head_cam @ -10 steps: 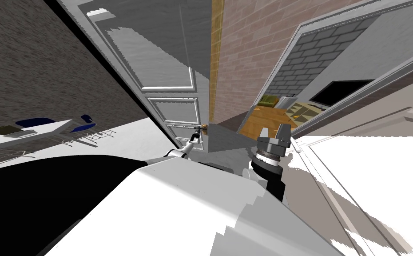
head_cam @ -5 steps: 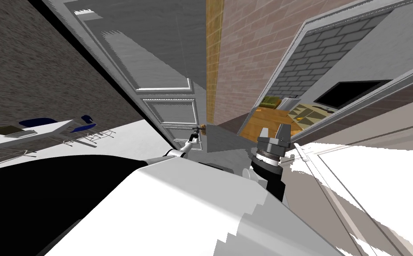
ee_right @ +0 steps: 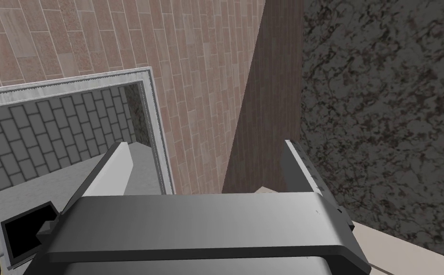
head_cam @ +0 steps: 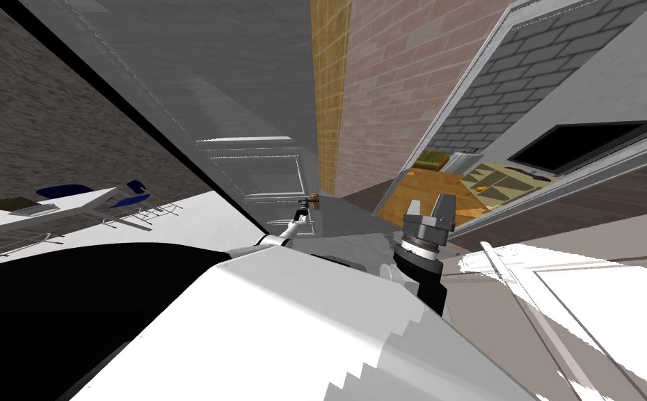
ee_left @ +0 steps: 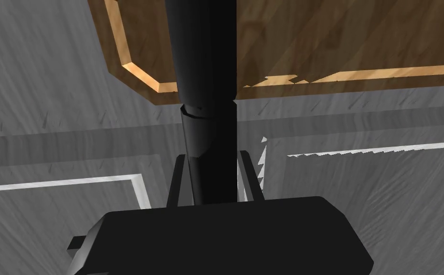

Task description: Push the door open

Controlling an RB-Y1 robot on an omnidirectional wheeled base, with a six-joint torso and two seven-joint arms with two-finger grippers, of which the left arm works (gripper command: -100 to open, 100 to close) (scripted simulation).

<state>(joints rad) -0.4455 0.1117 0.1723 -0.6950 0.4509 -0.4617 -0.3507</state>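
Note:
A grey panelled door [head_cam: 245,118] stands ahead and to my left, swung partly away. Its black lever handle [ee_left: 206,95] juts from a brown wood-grain plate [ee_left: 311,43]. My left gripper [ee_left: 212,157] is shut on that handle, one finger pressing each side. In the head view the left gripper [head_cam: 306,207] sits small at the door's free edge, on the handle [head_cam: 310,201]. My right gripper [head_cam: 428,205] hovers open beside the opening, holding nothing; its fingers [ee_right: 116,164] stand wide apart.
A reddish brick wall [head_cam: 392,83] runs past the door's edge. Further on, a framed doorway [head_cam: 454,111] leads to a room with a wooden floor [head_cam: 419,191]. A white desk [head_cam: 44,205] and blue chairs stand at my left. A white panelled surface [head_cam: 593,306] lies low on my right.
The door has swung further away, its free edge sliding left in the head view as I move forward. My left gripper stays shut on the handle; the right arm holds still.

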